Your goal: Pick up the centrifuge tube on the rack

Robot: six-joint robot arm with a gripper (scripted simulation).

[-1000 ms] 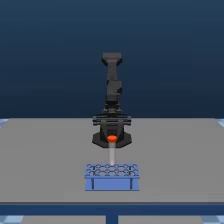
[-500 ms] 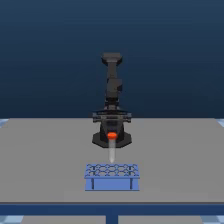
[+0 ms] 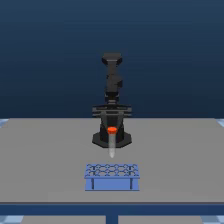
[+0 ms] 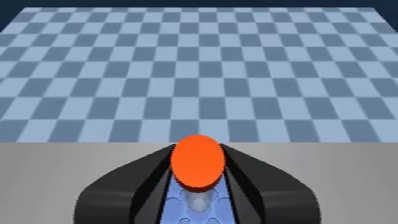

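Exterior view shows the grey counter [image 3: 45, 160] bearing the light-blue rack [image 3: 112, 177] near its front edge, and above that rack – clear of it – the black claw [image 3: 112, 134] pinching the centrifuge tube [image 3: 112, 145] upright, orange cap [image 4: 197, 162] between its fingers, tip hanging downward.

Orange-red cap on the pale centrifuge tube [image 3: 112, 142], black fingers [image 4: 142, 182], light-blue rack [image 3: 111, 177], grey table [image 3: 45, 150].

A flat grey bench [image 3: 45, 160] carries the light-blue rack [image 3: 112, 177] near its front edge (round holes on top, dark posts in front), with the arm's black base [image 3: 112, 139] behind it.
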